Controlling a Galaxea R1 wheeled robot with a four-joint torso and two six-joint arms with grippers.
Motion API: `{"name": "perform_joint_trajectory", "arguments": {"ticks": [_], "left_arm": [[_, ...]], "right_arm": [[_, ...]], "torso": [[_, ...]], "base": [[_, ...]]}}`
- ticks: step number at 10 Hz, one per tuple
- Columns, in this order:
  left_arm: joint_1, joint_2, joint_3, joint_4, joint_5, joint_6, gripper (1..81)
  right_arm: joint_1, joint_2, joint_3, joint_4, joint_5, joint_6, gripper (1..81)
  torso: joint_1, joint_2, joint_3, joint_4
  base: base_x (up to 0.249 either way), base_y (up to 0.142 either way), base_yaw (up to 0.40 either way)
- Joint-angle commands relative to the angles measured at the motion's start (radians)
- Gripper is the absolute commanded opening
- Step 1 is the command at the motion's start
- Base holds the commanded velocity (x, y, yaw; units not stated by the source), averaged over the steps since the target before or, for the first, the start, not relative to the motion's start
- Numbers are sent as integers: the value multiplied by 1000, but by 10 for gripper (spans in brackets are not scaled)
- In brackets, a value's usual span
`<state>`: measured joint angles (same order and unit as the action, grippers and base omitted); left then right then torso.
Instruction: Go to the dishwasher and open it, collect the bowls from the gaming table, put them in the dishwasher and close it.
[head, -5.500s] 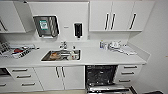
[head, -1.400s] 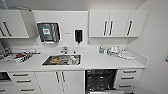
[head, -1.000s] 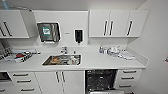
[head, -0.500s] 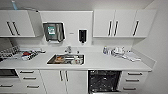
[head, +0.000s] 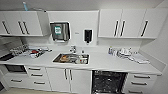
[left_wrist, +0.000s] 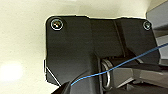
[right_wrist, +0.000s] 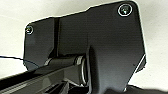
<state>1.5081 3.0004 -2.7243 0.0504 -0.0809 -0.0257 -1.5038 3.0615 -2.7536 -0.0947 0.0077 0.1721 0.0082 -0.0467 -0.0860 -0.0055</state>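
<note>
The dishwasher (head: 108, 82) stands open beneath the white bench (head: 105, 63), right of the sink (head: 71, 58), its dark interior showing. Whether either arm's fingers are spread cannot be told.

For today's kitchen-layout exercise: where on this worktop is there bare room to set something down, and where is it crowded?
Bare: the countertop stretch between the sink and the bottles. Crowded: the dish rack end and the pile of items under the right-hand cupboards.
</note>
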Motion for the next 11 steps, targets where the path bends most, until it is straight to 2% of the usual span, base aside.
{"name": "perform_joint_trajectory", "arguments": {"ticks": [1,5,11], "left_arm": [[-45,-10,-5,3,50,3,811],[-58,-24,-5,12,55,7,811],[-74,-24,-5,16,108,9,811]], "right_arm": [[49,-1,2,-7,-52,-3,811],[46,1,0,-6,-46,0,811],[44,2,10,-8,-43,-2,811]], "torso": [[0,0,0,0],[0,0,0,0],[0,0,0,0]], "base": [[0,0,152],[0,0,153],[0,0,153]]}}
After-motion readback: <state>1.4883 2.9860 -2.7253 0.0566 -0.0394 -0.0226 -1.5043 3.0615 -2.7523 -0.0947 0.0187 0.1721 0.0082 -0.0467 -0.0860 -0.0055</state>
